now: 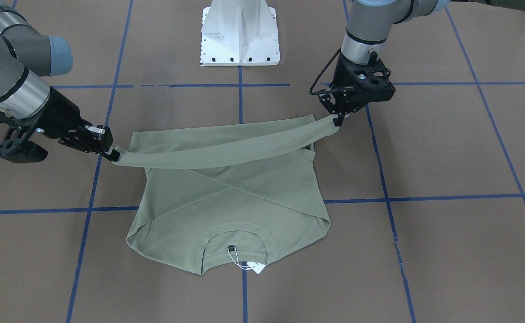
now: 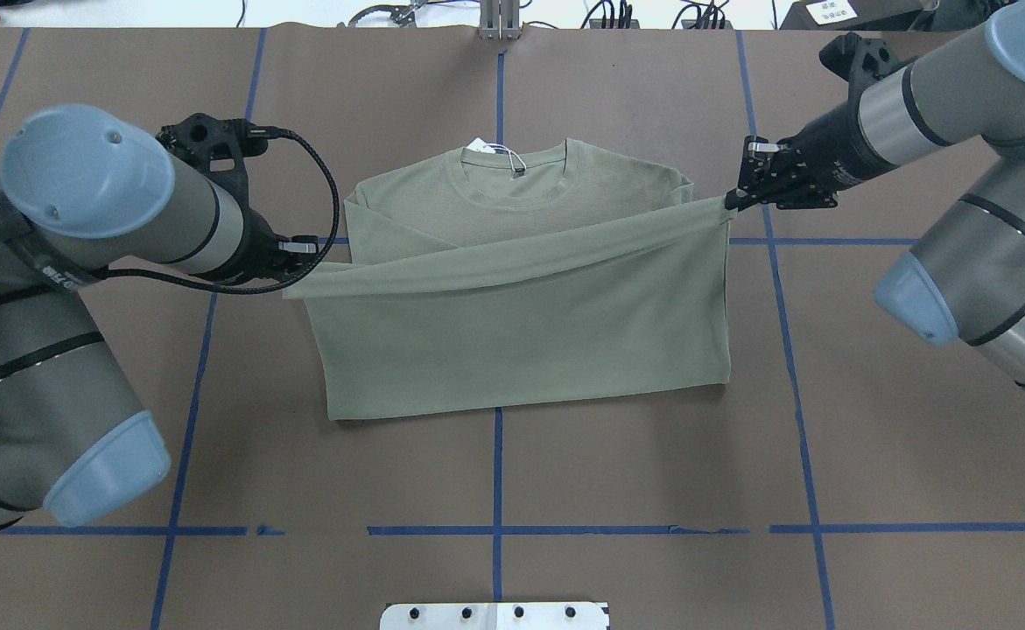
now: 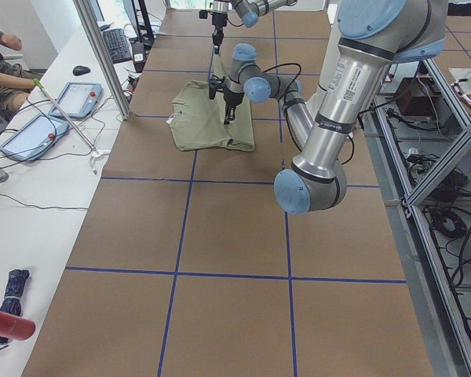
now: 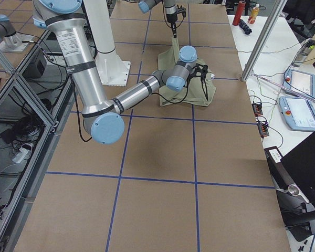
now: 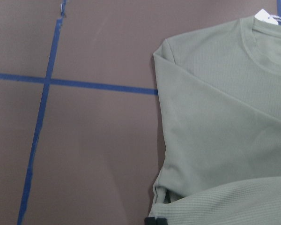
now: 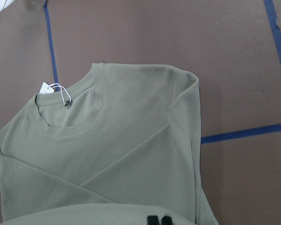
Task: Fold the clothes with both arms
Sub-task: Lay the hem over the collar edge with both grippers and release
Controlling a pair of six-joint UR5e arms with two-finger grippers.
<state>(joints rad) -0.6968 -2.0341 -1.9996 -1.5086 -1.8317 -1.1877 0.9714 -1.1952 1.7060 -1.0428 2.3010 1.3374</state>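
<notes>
1. Shirt (image 1: 226, 202) lay on the table (image 1: 446, 148), its hem edge lifted and stretched between left gripper (image 1: 339, 118) and right gripper (image 1: 115, 154), both clamped on it.
2. Overhead, the collar (image 2: 512, 182) with its hang tag (image 2: 477, 145) faced away from the robot.

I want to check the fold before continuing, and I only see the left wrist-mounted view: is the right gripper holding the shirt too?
Observer: Yes, the right gripper is shut on the lifted edge of the shirt, opposite the left gripper.
Operator: Are the two level?
Observer: Yes, in height. In the overhead view the right gripper is nearer the collar than the left one.
Operator: Does the edge sag?
Observer: Slightly; it spans between them as a band above the shirt's body.
</notes>
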